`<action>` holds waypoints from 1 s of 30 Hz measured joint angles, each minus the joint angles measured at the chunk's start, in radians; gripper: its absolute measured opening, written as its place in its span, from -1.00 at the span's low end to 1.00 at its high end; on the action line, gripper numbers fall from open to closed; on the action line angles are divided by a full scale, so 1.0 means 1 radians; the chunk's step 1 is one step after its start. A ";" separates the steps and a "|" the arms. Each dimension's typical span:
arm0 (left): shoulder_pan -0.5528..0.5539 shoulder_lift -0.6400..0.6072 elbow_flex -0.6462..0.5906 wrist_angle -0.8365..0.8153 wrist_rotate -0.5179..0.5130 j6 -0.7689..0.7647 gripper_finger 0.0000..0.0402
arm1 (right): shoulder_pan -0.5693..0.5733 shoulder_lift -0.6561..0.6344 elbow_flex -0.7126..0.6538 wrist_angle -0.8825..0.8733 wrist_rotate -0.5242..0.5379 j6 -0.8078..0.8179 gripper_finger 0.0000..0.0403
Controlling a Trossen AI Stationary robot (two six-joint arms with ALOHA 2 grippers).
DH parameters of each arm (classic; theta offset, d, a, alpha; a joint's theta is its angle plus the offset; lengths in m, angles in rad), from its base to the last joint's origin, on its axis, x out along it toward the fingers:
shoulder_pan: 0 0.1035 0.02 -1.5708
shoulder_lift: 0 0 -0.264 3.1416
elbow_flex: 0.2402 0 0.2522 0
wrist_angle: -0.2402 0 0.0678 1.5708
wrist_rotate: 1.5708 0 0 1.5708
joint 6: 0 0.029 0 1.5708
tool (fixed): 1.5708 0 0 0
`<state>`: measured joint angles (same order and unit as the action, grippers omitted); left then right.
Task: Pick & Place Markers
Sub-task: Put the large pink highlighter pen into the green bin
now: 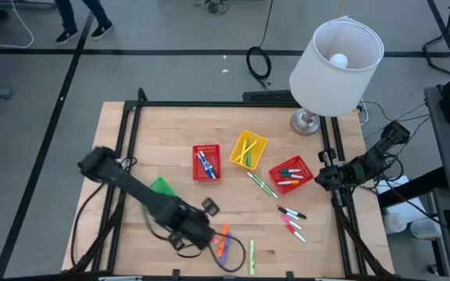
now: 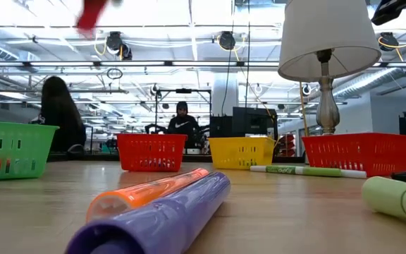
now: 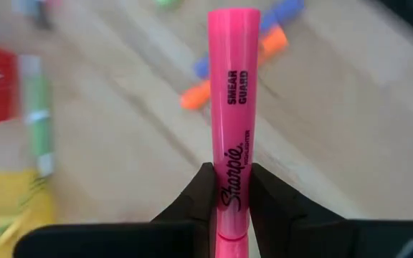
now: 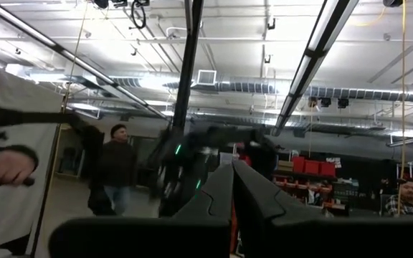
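Left wrist view, left gripper [image 3: 231,197] pinching pink Sharpie highlighter [image 3: 233,107], at table's [image 1: 162,133] 6 o'clock, right gripper [image 4: 231,188] pressed together at 3 o'clock edge.

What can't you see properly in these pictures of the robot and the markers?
- High view: the left gripper and its pink highlighter are hidden under the left arm.
- High view: the green basket is partly covered by that arm.
- Left wrist view: the table's other markers are blurred.
- Low view: the purple marker is cut off by the bottom edge.
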<state>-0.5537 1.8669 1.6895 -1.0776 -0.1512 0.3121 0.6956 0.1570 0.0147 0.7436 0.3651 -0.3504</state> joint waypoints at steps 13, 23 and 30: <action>-0.148 -0.462 -0.021 -0.065 -0.221 -0.404 -0.72 | 0.000 0.000 0.000 -0.031 0.000 0.040 -1.00; -0.266 -0.786 -0.401 0.020 -0.464 -0.764 -0.72 | 0.000 0.000 0.000 -0.031 0.000 0.052 -1.00; -0.258 -0.966 -0.779 0.263 -0.473 -0.831 -0.72 | 0.000 0.000 -0.001 -0.041 0.000 0.051 -1.00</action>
<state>-0.8121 0.9008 0.9103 -0.8146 -0.6240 -0.5190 0.6956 0.1566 0.0139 0.7030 0.3653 -0.2993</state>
